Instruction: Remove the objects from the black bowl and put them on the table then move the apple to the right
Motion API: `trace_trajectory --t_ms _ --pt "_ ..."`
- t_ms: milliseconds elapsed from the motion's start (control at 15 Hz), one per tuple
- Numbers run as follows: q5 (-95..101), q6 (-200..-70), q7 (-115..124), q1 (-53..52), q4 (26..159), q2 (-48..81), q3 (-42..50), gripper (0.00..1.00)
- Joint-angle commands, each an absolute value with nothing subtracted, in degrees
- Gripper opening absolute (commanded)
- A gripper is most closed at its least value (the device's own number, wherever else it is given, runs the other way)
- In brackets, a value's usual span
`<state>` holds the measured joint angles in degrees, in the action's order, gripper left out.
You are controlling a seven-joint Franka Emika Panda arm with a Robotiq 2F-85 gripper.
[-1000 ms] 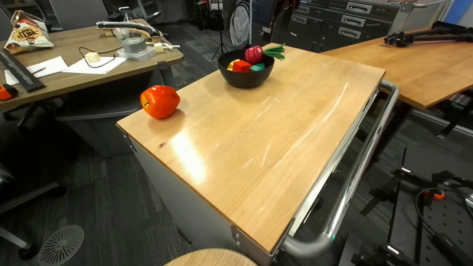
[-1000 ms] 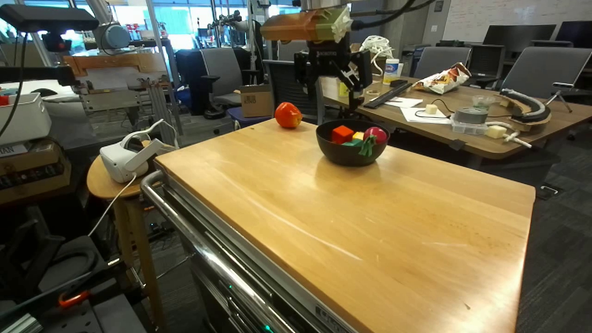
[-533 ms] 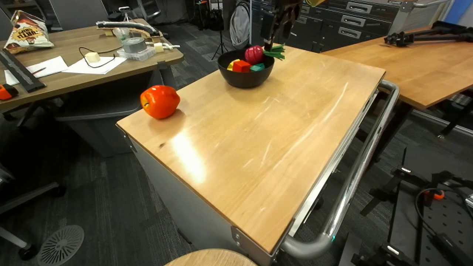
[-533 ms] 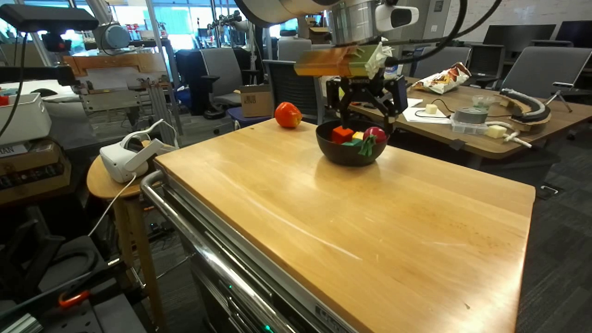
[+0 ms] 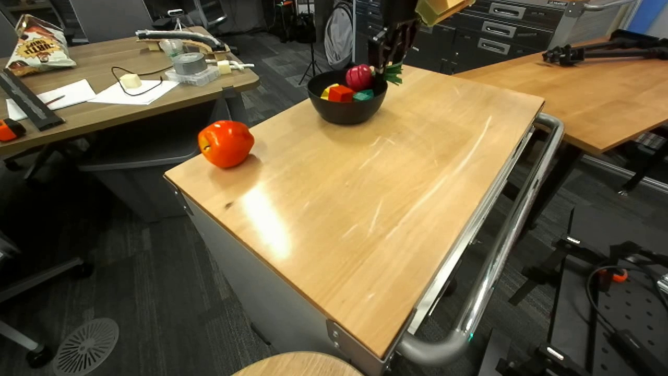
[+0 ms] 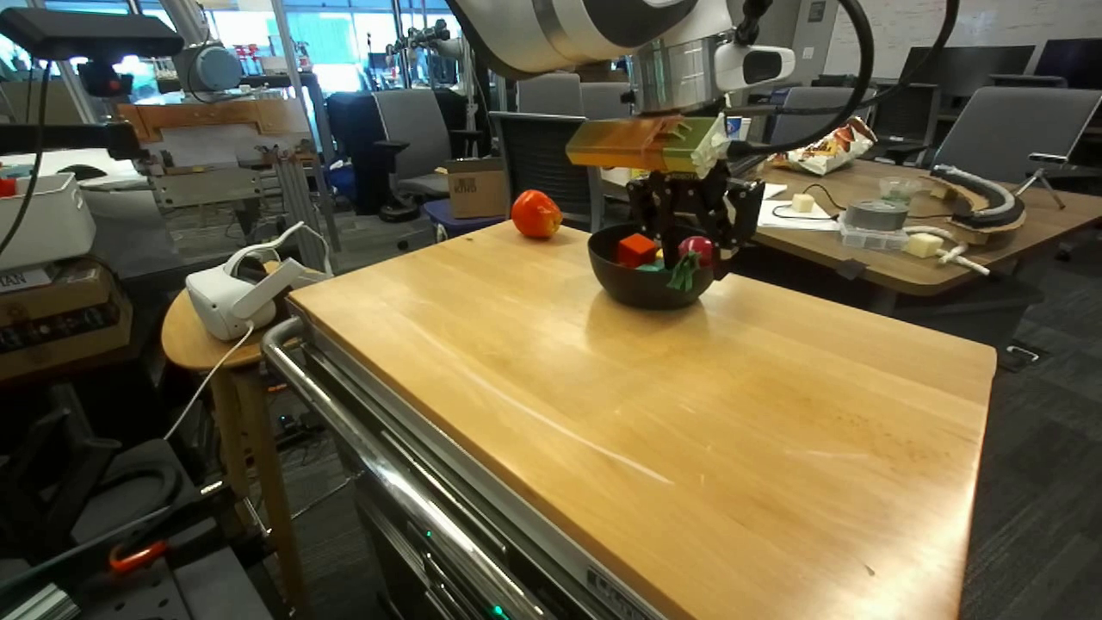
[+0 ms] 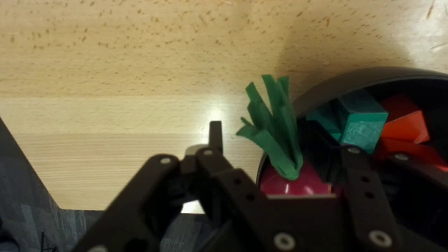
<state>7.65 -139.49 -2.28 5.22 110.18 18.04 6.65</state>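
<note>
The black bowl point(image 5: 347, 112) point(image 6: 650, 291) point(image 7: 353, 77) stands on the wooden table point(image 5: 334, 193) near its edge. It holds a magenta radish point(image 5: 359, 77) point(image 6: 696, 250) point(image 7: 292, 182) with green leaves hanging over the rim, a red block point(image 5: 341, 94) point(image 6: 635, 250) point(image 7: 406, 129), a teal block point(image 5: 364, 95) point(image 7: 364, 129) and a yellow block point(image 5: 327, 93). My gripper point(image 5: 385, 69) point(image 6: 694, 258) point(image 7: 266, 138) is open, low around the radish: one finger outside the rim, the other inside between radish and teal block. The red-orange apple point(image 5: 226, 143) point(image 6: 535, 214) rests on the table, away from the bowl.
A metal rail point(image 5: 501, 271) point(image 6: 405, 482) runs along one table side. A neighbouring table point(image 6: 964, 232) holds a chip bag point(image 6: 826, 146), tape and papers. A stool point(image 6: 198, 344) with a white headset point(image 6: 237, 297) stands beside the table.
My gripper has come down from above the bowl to the radish, moving right in an exterior view. It is closing. The bowl, the apple and the blocks have not visibly moved.
</note>
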Motion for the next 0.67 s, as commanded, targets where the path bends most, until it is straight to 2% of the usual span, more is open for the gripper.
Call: trace_trajectory --t_ms 0,200,267,600 --pt "6.8 -138.9 -1.3 5.8 107.6 19.2 6.7 0.31" --pt "6.3 -138.9 -1.0 6.0 107.6 19.0 6.6 0.06" --pt "5.8 -138.8 -1.0 6.0 107.6 18.7 6.4 0.01" --pt "2.9 -139.3 -2.1 6.3 107.7 16.0 5.6 0.01"
